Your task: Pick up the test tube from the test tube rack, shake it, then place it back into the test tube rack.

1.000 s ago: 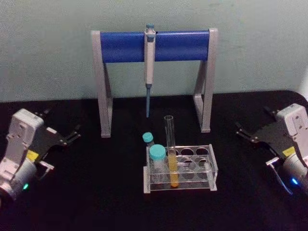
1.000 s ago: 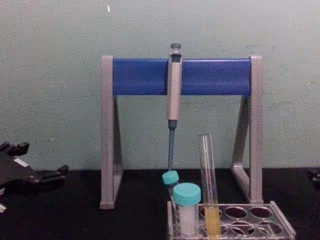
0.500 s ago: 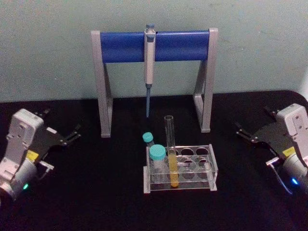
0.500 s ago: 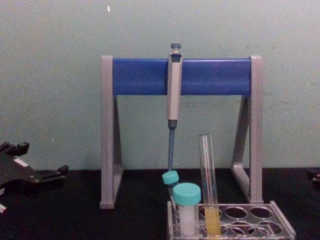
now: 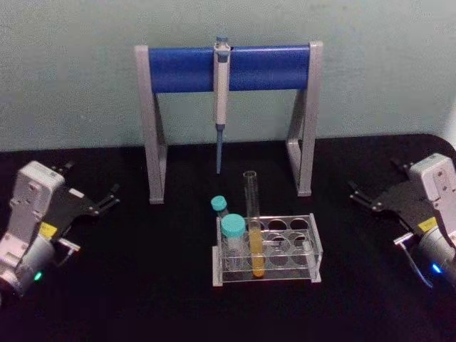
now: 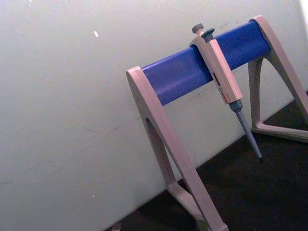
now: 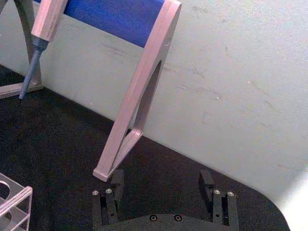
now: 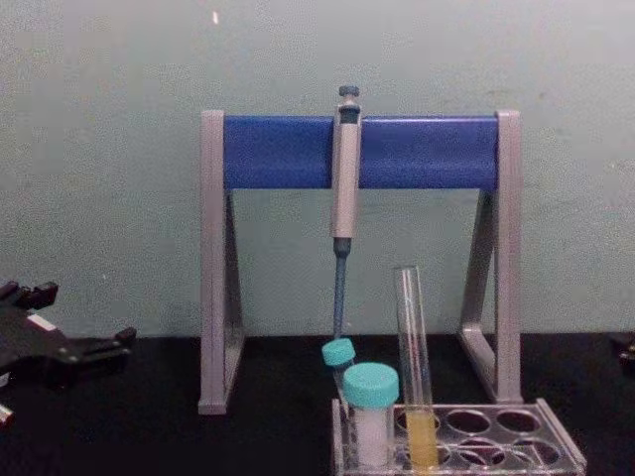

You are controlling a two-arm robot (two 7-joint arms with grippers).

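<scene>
The test tube (image 5: 252,214) stands upright in the front row of the test tube rack (image 5: 314,249), with yellow-orange liquid in its lower part; in the chest view the test tube (image 8: 412,347) rises well above the rack (image 8: 556,452). My left gripper (image 5: 112,197) rests at the table's left, open, far from the rack. At the right side my right gripper (image 5: 356,194) is also apart from the rack. In the right wrist view its fingers (image 7: 109,192) stand wide apart with nothing between them, and a rack corner (image 7: 14,198) shows nearby.
Two teal-capped white tubes (image 5: 232,229) (image 5: 219,205) sit at the rack's left end. Behind the rack stands a grey-and-blue pipette stand (image 5: 185,69) with a pipette (image 5: 221,85) hanging tip down. Bare black table lies between each gripper and the rack.
</scene>
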